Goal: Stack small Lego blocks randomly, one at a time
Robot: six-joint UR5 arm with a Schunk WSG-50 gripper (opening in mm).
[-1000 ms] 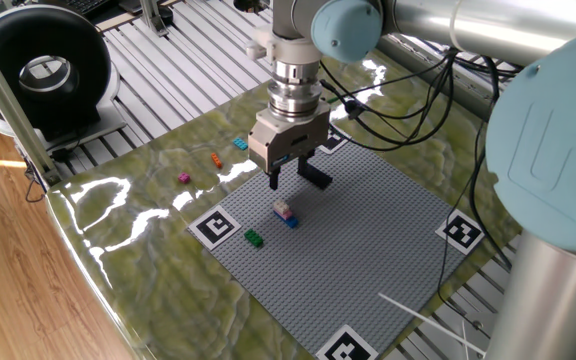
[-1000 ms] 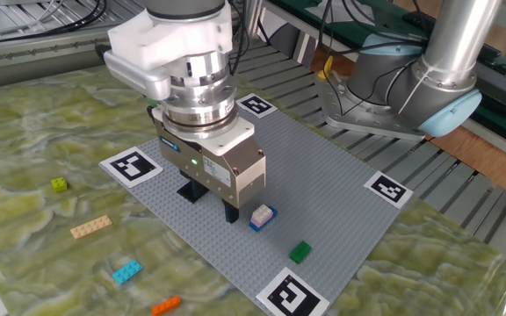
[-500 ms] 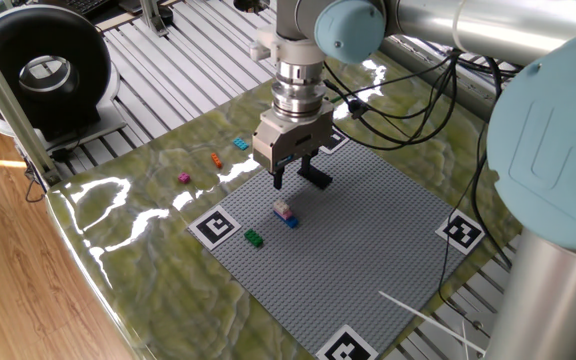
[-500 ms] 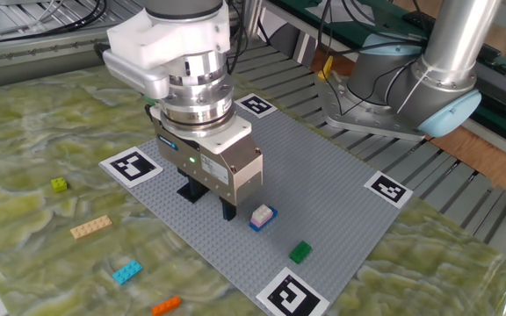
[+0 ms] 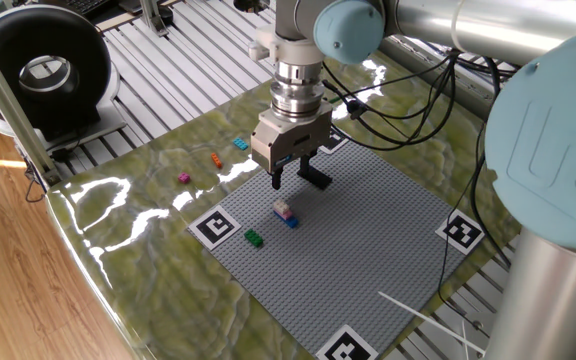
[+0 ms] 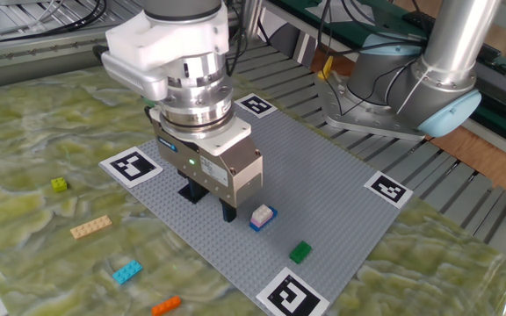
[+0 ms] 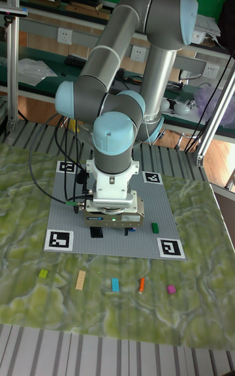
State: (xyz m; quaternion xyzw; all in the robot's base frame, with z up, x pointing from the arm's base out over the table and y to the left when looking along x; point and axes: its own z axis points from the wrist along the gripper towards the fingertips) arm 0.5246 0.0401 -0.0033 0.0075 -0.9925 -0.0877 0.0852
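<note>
"UR" reads on the arm's cap (image 5: 558, 150); jaws (image 5: 290, 176) apart, empty, over the grey baseplate (image 5: 368, 230) on a green marbled surface (image 6: 25, 149).

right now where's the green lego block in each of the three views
One fixed view: the green block sits on the grey baseplate, just right of the nearest marker tag.
The other fixed view: it lies near the front of the baseplate at, right of the white-on-blue stack.
Tall fixed view: it shows at, right of the gripper.
Shared landmark: the grey baseplate with its corner marker tags.
</note>
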